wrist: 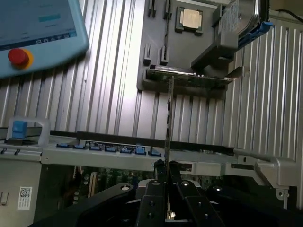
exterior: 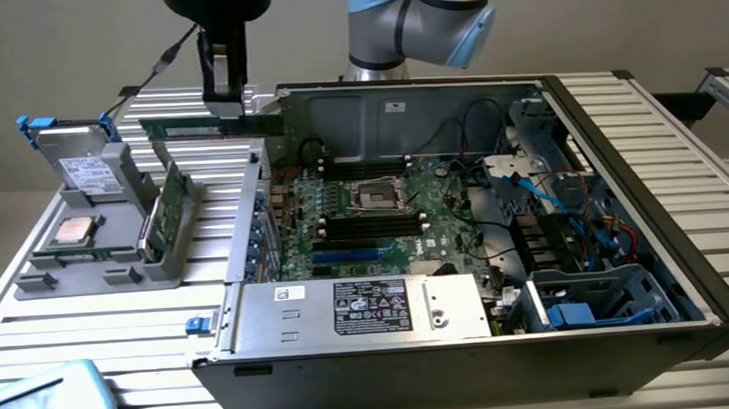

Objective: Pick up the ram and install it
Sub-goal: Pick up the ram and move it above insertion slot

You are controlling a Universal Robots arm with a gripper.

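The gripper (exterior: 226, 111) hangs from the arm in the exterior view, its fingers clenched narrow on the top edge of the ram (exterior: 174, 128). The green stick is in the air above the ribbed table (exterior: 89, 314), between the grey holder (exterior: 51, 279) and the back corner of the open computer case (exterior: 657, 249). It is level, with its long axis running from the exterior view's left to its right and its broad face toward the camera. The right end reaches about to the case wall, and the left end sticks out well past the fingers.

In the wrist view, the gripper (wrist: 166, 165) has both fingers (wrist: 158, 166) pressed flat against the ram (wrist: 169, 123), one on each side. The stick shows edge-on as a thin dark line. It points straight away from the fingers, across the case's rim (wrist: 142, 158) and toward the holder (wrist: 156, 56), where a silver-topped processor (wrist: 192, 20) sits.
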